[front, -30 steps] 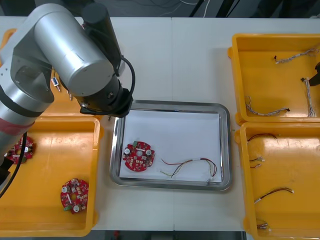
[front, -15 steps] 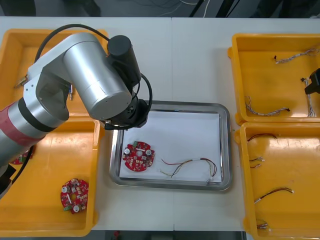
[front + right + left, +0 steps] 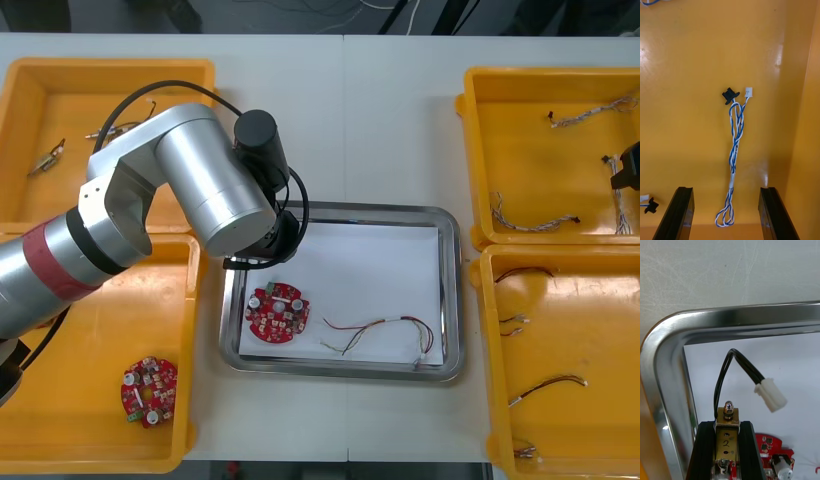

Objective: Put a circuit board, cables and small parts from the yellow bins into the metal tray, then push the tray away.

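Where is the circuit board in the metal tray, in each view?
Front view: circuit board in the tray's near left corner.
Left wrist view: its red edge beside the left gripper, shut on a small metal part.
Right wrist view: the open right gripper faces a blue and white cable instead.
Shared landmark: the metal tray's rim.

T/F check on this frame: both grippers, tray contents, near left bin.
1. The left gripper is shut on a small metal part over a corner of the metal tray. True.
2. The right gripper is shut on the blue and white cable. False: it is open, with the cable lying loose between its fingers.
3. The tray holds a circuit board and a red and yellow cable. True.
4. The near left bin holds no boards. False: a spare board lies there.
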You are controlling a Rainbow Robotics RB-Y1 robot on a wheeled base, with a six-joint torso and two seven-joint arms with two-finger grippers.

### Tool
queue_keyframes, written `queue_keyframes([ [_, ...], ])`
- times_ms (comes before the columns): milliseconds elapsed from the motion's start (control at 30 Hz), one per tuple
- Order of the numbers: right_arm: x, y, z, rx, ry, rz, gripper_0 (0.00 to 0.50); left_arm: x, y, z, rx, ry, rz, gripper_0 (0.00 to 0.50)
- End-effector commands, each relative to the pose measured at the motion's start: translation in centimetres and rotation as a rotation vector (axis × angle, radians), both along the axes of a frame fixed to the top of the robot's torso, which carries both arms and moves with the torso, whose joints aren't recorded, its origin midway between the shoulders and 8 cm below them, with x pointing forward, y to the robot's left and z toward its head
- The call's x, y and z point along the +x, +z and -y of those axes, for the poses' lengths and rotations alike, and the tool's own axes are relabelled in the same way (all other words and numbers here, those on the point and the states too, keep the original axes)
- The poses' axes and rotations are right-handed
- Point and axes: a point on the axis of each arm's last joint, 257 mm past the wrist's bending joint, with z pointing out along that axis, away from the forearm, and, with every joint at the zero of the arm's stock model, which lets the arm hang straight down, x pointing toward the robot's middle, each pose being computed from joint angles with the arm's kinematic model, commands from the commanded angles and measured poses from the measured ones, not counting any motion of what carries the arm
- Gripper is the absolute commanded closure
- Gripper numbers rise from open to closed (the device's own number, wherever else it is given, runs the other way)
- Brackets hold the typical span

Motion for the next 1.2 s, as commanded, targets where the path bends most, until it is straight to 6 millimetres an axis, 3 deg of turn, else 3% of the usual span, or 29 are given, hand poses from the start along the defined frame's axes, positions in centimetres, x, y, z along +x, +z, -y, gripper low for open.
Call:
queue_keyframes([
  [33,1.1,2.8,1.3,-0.029,0.021,0.052,0.000,0.9,0.4,2.0,-0.034,-0.005,0.034,0.498],
  [267,1.3,1.5,1.1,-0.006,0.018,0.049,0.000,1.4,-0.1,2.2,-0.041,-0.003,0.045,0.496],
  [333,1.5,1.3,1.0,-0.020,0.020,0.052,0.000,1.3,-0.1,2.4,-0.047,-0.001,0.040,0.473],
  [400,1.7,1.2,1.0,-0.030,0.019,0.055,0.000,1.2,0.0,2.6,-0.052,0.001,0.038,0.389],
  [433,1.7,0.9,1.0,-0.029,0.015,0.054,0.000,1.2,0.1,2.7,-0.056,0.003,0.036,0.291],
  [467,1.7,0.8,1.1,-0.027,0.012,0.054,0.000,1.2,0.1,2.6,-0.058,0.006,0.035,0.250],
  [500,1.8,0.5,1.0,-0.018,0.011,0.054,0.000,1.2,0.2,2.8,-0.064,0.008,0.035,0.148],
  [533,1.8,0.3,1.0,-0.019,0.012,0.056,0.000,1.1,0.3,2.9,-0.068,0.012,0.033,0.079],
  [600,1.9,0.0,0.8,-0.017,0.012,0.054,0.000,1.1,0.4,3.0,-0.073,0.015,0.035,0.000],
  [1000,1.5,-1.2,0.4,0.009,0.004,0.029,0.000,1.0,0.7,3.4,-0.095,0.034,0.038,0.000],
  [1200,1.4,-2.0,0.0,0.018,0.003,0.018,0.000,1.1,2.0,3.3,-0.090,0.043,0.045,0.000],
])
